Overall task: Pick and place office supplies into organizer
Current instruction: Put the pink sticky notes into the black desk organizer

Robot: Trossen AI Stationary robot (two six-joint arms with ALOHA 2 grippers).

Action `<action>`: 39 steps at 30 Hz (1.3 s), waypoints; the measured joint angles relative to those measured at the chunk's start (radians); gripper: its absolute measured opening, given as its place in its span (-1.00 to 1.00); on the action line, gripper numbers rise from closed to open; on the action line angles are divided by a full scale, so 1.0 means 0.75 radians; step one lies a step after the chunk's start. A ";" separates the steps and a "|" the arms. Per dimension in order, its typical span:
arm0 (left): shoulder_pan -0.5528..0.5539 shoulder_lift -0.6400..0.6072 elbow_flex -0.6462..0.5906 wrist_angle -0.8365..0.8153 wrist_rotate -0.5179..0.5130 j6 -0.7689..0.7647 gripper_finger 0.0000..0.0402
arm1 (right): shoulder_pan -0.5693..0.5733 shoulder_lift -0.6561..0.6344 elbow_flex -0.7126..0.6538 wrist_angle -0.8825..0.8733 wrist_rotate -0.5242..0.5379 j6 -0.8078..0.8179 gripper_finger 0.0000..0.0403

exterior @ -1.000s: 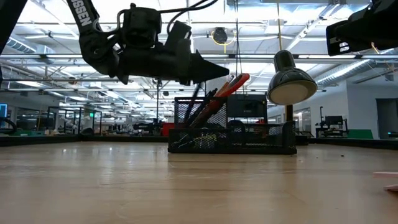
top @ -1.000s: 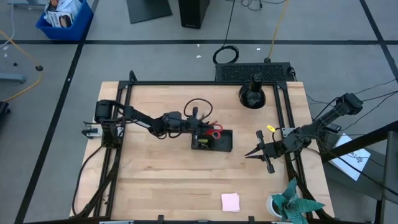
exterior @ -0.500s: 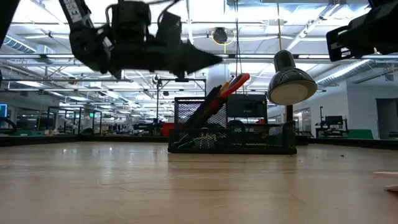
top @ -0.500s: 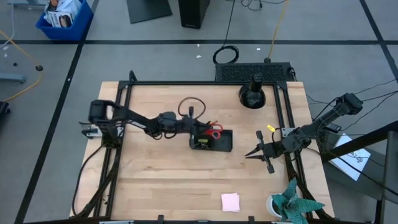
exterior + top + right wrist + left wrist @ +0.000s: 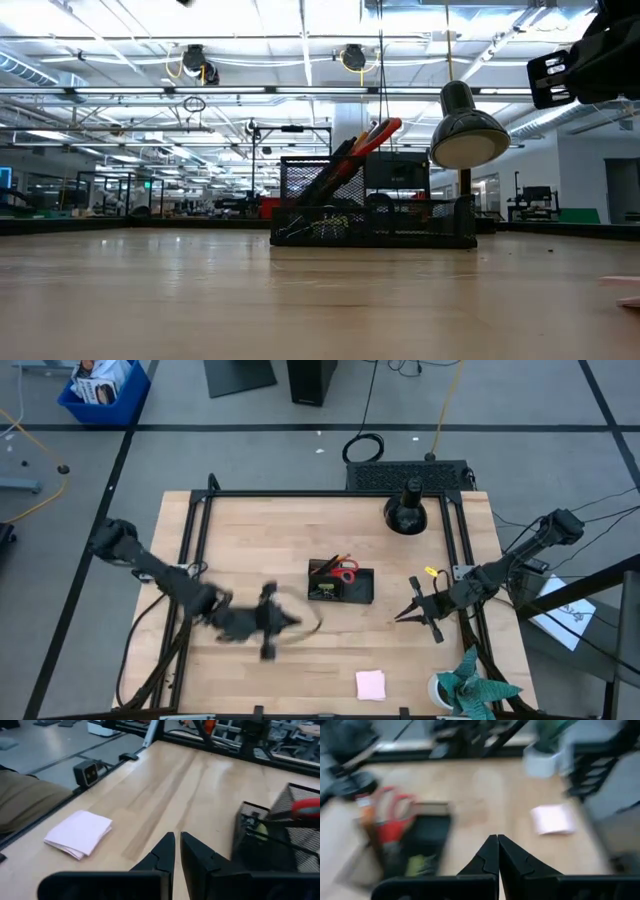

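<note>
1. From above: the pink sticky-note pad (image 5: 371, 684) lies alone near the desk's (image 5: 250, 540) front edge, close to the teal paper plant (image 5: 470, 692). The black mesh organizer (image 5: 341, 584) stands mid-desk, red-handled scissors (image 5: 347, 572) upright inside it. My left tool (image 5: 268, 622), blurred, is over bare wood in front and left of the organizer; my right tool (image 5: 412, 607) hovers just right of it.
2. Desk level: pens and the scissors lean out of the organizer (image 5: 372, 218); a lamp (image 5: 466, 132) stands behind.
3. Left wrist: my left tool (image 5: 497, 851) is closed, empty; the pad (image 5: 552, 818) lies ahead.
4. Right wrist: my right tool (image 5: 177, 845) is nearly closed, empty. The pad (image 5: 80, 833) is a thin, soft, light paper stack, I judge; I would pinch two opposite edges, low.
</note>
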 joint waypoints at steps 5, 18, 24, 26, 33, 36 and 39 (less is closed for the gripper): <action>-0.245 0.112 -0.147 0.559 -0.264 0.038 -0.99 | 0.000 0.148 0.000 0.189 -0.012 0.005 -0.83; -0.173 0.699 0.017 0.986 -0.289 -0.075 -0.95 | 0.026 0.496 0.275 0.048 -0.086 0.063 0.25; -0.124 0.844 0.134 0.986 -0.286 -0.069 -0.98 | 0.130 0.661 0.558 -0.281 -0.085 -0.015 0.46; -0.114 0.866 0.163 0.986 -0.286 -0.041 -0.94 | 0.181 0.717 0.621 -0.291 -0.090 -0.052 0.46; -0.108 0.870 0.181 0.985 -0.285 -0.091 -0.97 | 0.312 0.948 0.756 -0.316 -0.114 -0.009 0.42; -0.127 0.870 0.181 0.954 -0.253 -0.068 -0.97 | 0.354 1.040 0.787 -0.315 -0.032 -0.008 0.42; -0.152 0.870 0.180 0.905 -0.243 -0.115 -0.98 | 0.383 1.104 0.791 -0.271 0.072 -0.070 0.42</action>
